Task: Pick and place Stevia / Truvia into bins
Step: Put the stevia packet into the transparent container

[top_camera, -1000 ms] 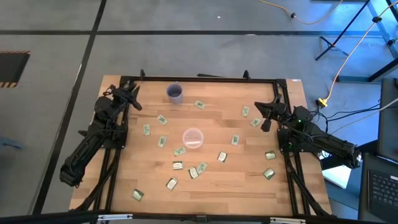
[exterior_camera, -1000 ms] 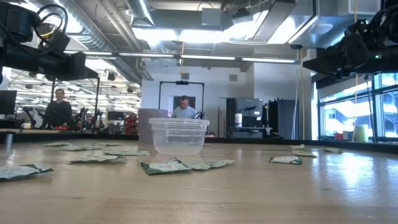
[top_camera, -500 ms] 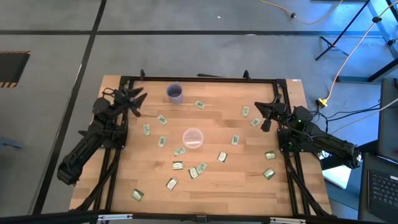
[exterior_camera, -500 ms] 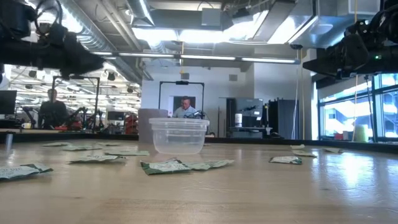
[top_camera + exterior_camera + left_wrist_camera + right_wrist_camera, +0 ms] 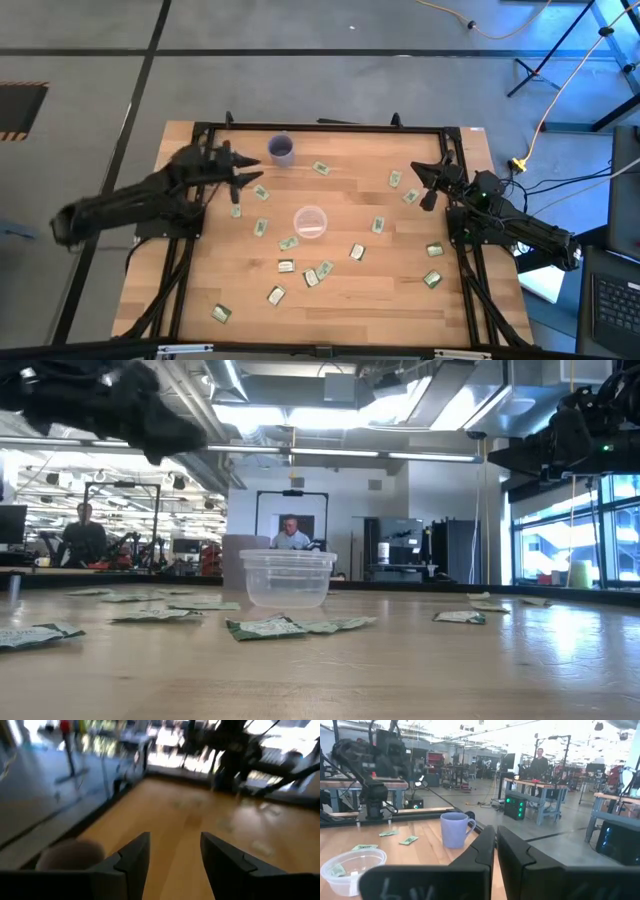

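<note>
Above blurred sachets (image 5: 262, 193), left gripper (image 5: 250, 184) hovers, fingers spread.

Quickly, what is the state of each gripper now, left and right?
Left gripper: open, holding nothing, above the table.
Right gripper: closed, holding nothing.

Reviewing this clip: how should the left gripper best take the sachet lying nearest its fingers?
Judging from the high view, come straight down on the sachet and pinch across its short width. It lies flat and alone on the table, leaving no raised edge. The left gripper, open, hangs beside it.
</note>
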You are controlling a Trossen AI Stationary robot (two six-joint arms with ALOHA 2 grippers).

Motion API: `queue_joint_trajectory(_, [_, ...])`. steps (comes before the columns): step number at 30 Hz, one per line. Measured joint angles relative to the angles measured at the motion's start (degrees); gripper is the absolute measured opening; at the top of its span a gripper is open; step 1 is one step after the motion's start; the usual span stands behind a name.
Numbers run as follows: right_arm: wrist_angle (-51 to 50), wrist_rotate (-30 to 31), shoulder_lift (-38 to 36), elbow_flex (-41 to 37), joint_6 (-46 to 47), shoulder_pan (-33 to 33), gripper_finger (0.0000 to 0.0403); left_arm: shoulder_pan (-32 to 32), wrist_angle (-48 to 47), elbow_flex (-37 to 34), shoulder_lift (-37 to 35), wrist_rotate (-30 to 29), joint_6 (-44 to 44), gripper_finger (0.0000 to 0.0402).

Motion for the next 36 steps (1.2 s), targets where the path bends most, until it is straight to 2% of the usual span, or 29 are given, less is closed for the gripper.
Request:
queue_joint_trajectory(4, [-0.05,-0.02,0.0,0.0,-0.11,0.0,0.0026,-5.31,-14.63,8.01,11.88,-11.32,1.39,0.0164])
queue_joint_trajectory(8, [-0.16,-0.02,0.0,0.0,-0.03,0.0,0.0026,-9.26,-24.45,13.5,22.01,-13.79,6.53,0.0161])
queue_joint_trajectory(13, [-0.23,-0.04,0.0,0.0,-0.08,0.0,0.0026,-10.99,-25.36,16.49,31.19,-13.84,3.55,0.0161])
queue_joint_trajectory(21, [-0.28,-0.07,0.0,0.0,0.06,0.0,0.0026,-9.36,-26.39,16.91,42.66,-15.16,-0.05,0.0153])
queue_joint_trajectory(29, [-0.33,-0.07,0.0,0.0,0.06,0.0,0.0026,-7.38,-26.53,16.91,48.53,-15.22,-5.41,0.014])
queue_joint_trajectory(36, [-0.33,-0.07,0.0,0.0,0.07,0.0,0.0026,-7.43,-27.57,17.0,50.77,-15.07,-5.47,0.0138])
